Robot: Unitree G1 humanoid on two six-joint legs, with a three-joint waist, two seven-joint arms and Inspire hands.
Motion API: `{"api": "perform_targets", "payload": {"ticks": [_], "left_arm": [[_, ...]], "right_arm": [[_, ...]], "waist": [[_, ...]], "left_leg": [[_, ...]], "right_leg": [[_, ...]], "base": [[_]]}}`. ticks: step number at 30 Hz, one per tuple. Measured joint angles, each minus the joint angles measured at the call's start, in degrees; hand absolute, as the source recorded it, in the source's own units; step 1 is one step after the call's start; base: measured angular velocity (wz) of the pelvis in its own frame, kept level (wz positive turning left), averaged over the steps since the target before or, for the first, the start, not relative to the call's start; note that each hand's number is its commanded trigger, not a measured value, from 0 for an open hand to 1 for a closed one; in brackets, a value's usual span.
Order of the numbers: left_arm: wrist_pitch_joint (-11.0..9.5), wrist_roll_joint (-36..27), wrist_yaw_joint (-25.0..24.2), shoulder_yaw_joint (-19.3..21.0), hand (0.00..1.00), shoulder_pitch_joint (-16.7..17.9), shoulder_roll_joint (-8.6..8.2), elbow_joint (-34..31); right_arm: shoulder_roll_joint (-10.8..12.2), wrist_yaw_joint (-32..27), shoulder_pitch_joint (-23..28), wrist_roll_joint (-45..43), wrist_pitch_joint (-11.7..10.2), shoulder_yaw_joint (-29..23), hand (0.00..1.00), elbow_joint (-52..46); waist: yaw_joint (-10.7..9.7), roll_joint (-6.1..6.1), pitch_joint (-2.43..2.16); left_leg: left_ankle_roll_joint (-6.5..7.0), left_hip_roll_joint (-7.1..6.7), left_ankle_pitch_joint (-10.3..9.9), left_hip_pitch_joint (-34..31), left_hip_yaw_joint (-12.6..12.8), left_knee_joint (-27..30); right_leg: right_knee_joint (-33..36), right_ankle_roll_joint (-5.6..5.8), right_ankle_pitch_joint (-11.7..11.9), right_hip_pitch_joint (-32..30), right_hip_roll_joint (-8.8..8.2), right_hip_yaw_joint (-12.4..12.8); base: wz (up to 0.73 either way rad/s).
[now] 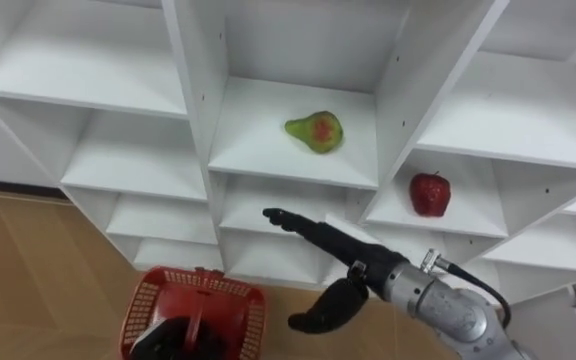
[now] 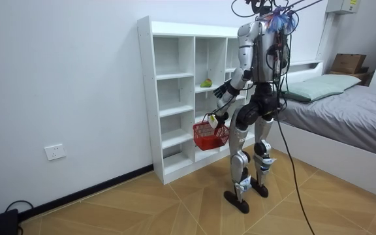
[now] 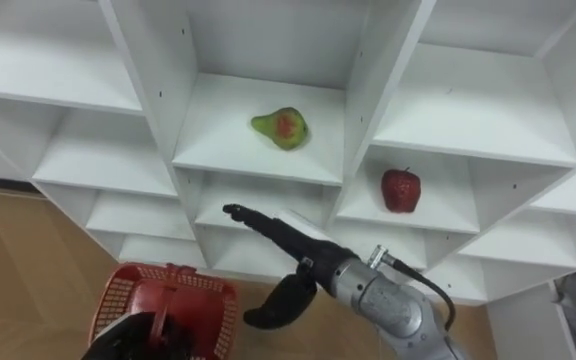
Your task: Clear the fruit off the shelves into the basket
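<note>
I stand at the closet (image 1: pixel 268 150). My right hand (image 1: pixel 340 252) reaches out wide, fingers straight, holding nothing, just below the shelf where the pear (image 1: pixel 315 131) lies. A red fruit (image 1: pixel 429 193) sits in the next compartment to the right, lower down. My left hand (image 1: pixel 180 338) is curled round the handle of the basket (image 1: pixel 146 300), low on my left.

- Centre compartment of the closet (image 1: pixel 193 60): the pear (image 1: pixel 315 131) lies alone with open room all round it, and upright panels close both sides.
- The shelf's front edge lies between the right hand (image 1: pixel 340 252), fingers straight, and the pear.
- Lower left: the red basket (image 1: pixel 148 300) hangs from the left hand (image 1: pixel 180 338).
</note>
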Motion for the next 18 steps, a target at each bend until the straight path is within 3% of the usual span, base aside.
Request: {"api": "perform_targets", "payload": {"ticks": [6, 14, 18], "left_arm": [[0.0, 0.0, 2.2, 0.2, 1.00, -0.5, -0.81, 2.3], [0.0, 0.0, 3.3, 0.2, 1.00, -0.8, -1.41, 3.5], [0.0, 0.0, 3.1, 0.3, 1.00, -0.9, -1.40, 3.3]], "right_arm": [[1.3, -5.4, -0.5, 0.1, -0.7, -0.1, 0.00, -2.8], [1.3, -8.8, -1.9, 0.1, -0.7, -0.7, 0.00, -4.7], [1.4, -10.9, -2.0, 0.0, -1.0, -1.1, 0.00, -8.5]], "waist": [[0.0, 0.13, -0.05], [0.1, 0.00, -0.06], [0.0, -0.53, -0.40]], "left_leg": [[-0.01, 0.00, 0.0, 0.1, -0.2, -0.4], [-0.01, 0.01, 0.0, 1.6, -0.2, -1.3], [-0.08, 0.02, 0.0, 2.0, -0.2, -2.0]], "right_leg": [[-0.5, 0.01, 0.1, 0.3, 0.02, -0.5], [-0.6, 0.03, 0.1, 1.5, 0.07, -0.4], [-0.6, 0.04, 0.1, 2.0, 0.14, -0.2]], "base": [[0.03], [0.00], [0.00]]}}
